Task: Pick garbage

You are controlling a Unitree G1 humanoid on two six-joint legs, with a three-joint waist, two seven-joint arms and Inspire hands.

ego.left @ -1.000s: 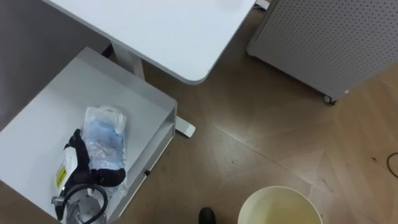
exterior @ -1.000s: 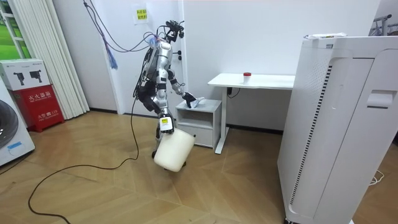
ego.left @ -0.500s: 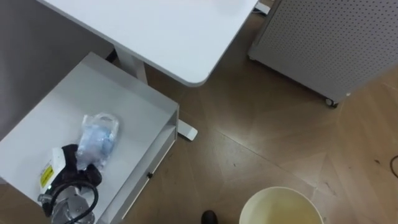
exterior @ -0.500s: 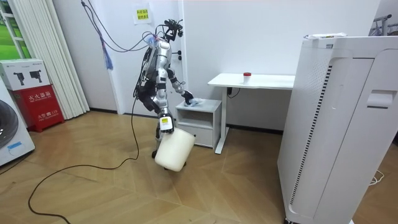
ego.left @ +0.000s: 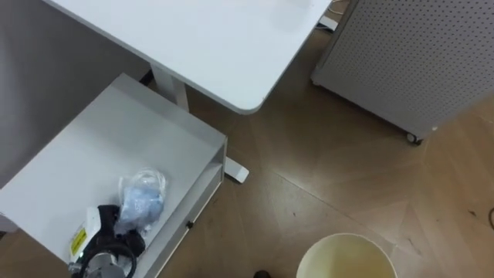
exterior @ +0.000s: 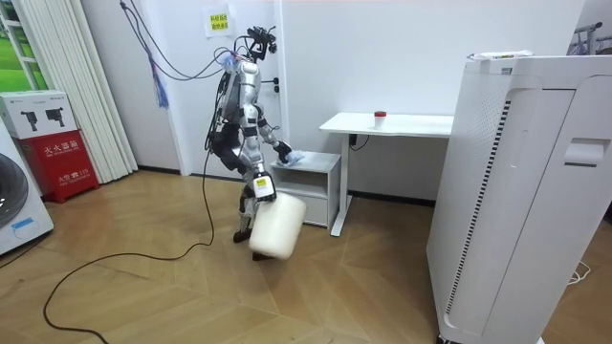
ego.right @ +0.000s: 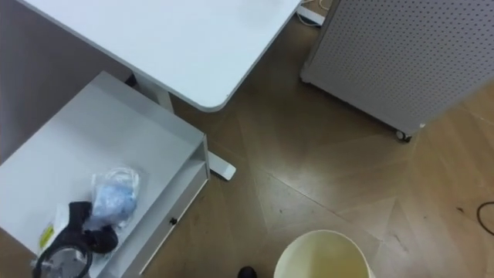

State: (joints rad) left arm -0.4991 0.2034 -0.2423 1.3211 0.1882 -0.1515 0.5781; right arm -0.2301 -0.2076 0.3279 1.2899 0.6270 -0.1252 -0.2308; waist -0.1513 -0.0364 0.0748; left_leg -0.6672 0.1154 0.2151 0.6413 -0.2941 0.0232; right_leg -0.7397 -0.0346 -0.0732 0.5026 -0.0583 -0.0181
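Note:
A crumpled clear plastic bag [ego.left: 143, 202] with pale blue contents lies on top of the small white cabinet [ego.left: 93, 147], near its front edge. My left hand [ego.left: 116, 224] is black and has its fingers curled into the near end of the bag. In the room view that hand [exterior: 284, 150] reaches onto the cabinet. A cream waste bin [ego.left: 347, 259] shows at the bottom of the eye views with its mouth up. In the room view the bin [exterior: 277, 227] hangs tilted off the floor from my right hand [exterior: 260, 188], which grips its rim.
The white desk [ego.left: 193, 38] overhangs the cabinet's far side, with a small red object [exterior: 380, 116] on it. A white perforated unit on castors [ego.left: 417, 54] stands to the right. Wooden floor [ego.left: 324, 177] lies between them. I stand at the cabinet's side.
My left hand's fingers have curled on the bag and bunched it up, drawing it towards the cabinet's front edge. The bin has swung closer to the cabinet. The eye views have shifted slightly.

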